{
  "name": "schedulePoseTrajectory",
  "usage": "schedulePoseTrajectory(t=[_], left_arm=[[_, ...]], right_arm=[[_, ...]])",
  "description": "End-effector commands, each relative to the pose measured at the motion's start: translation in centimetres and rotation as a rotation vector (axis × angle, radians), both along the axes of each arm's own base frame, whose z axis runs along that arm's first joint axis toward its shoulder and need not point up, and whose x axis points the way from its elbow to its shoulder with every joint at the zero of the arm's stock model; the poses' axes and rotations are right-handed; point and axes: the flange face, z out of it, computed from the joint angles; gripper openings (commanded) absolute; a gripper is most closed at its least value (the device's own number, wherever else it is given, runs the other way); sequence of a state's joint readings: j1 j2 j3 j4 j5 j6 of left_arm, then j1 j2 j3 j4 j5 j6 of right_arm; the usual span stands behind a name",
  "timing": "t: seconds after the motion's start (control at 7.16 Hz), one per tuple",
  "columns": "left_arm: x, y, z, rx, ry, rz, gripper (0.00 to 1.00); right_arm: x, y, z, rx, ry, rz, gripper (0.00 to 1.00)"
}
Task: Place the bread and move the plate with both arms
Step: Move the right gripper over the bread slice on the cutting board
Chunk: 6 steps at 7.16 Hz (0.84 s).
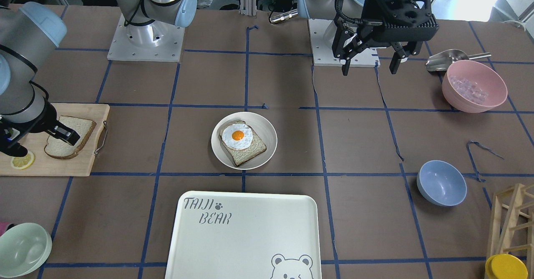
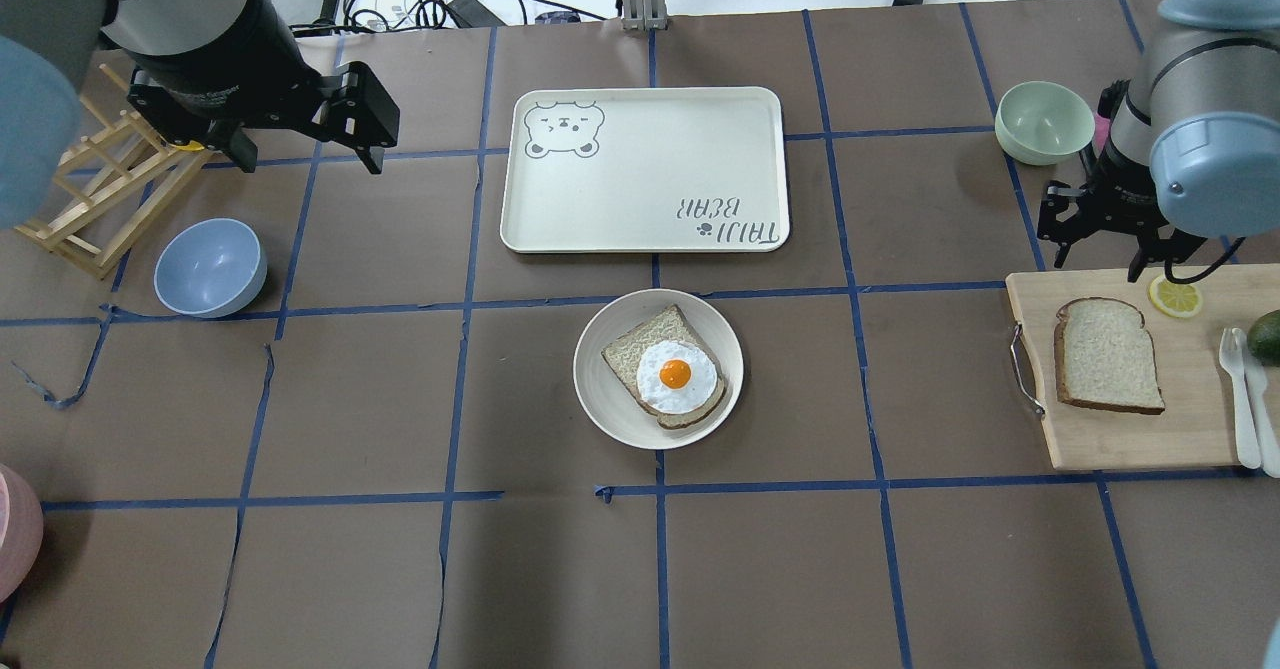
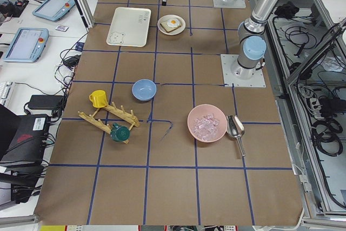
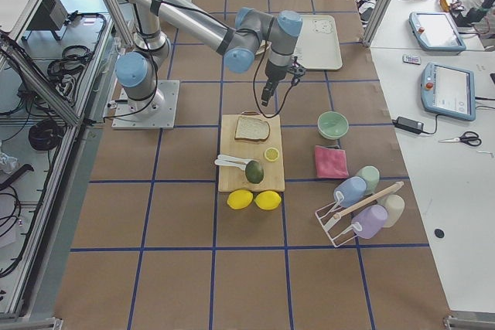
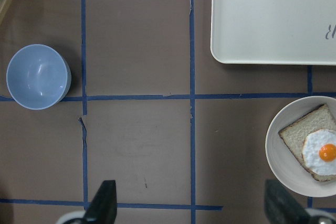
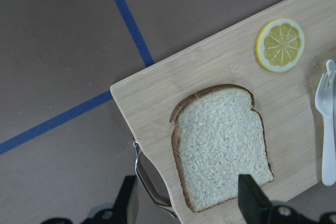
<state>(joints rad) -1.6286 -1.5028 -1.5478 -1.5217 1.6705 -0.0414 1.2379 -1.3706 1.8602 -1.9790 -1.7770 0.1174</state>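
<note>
Cannot make out the whole bread (image 2: pixel 1108 355) from the front-facing camera: crossed there by a finger of the right gripper (image 2: pixel 1098 257). Seen whole from overhead, lying flat on a wooden cutting board (image 2: pixel 1090 449) toward the right end of the table (image 2: pixel 400 569), near a lemon slice (image 2: pixel 1176 296). Board cut off by the frame edge in both of those views. Clipped at the frame edge of the left wrist view: the plate (image 2: pixel 595 394), near the table's middle, carrying an egg-topped slice (image 2: pixel 672 374), just short of the bear tray (image 2: pixel 640 179) by the operators' edge. On the right: elbow bent, wrist pointing down, gripper hanging over the board's far edge, clear of the bread, fingers spread with nothing between. On the left: left gripper (image 1: pixel 369 64) held high over the table's left half, pointing down, fingers spread wide and empty, well apart from the plate.
</note>
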Motion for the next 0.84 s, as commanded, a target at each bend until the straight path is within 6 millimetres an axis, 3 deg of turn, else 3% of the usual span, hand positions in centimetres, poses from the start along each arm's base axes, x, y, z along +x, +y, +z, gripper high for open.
schedulePoseTrajectory(t=[0.0, 0.28, 0.7], left_arm=[[0.0, 0.1, 0.0, 0.002, -0.002, 0.000, 1.00], [0.0, 0.1, 0.0, 0.002, -0.002, 0.000, 1.00], [-0.1, 0.1, -0.3, 0.006, -0.003, -0.002, 1.00]], right_arm=[[-0.6, 0.3, -3.3, -0.008, 0.008, -0.021, 0.68], [-1.8, -0.4, -6.0, 0.007, 0.006, -0.041, 0.68], [-2.2, -0.6, -8.2, 0.045, -0.005, -0.057, 0.68]])
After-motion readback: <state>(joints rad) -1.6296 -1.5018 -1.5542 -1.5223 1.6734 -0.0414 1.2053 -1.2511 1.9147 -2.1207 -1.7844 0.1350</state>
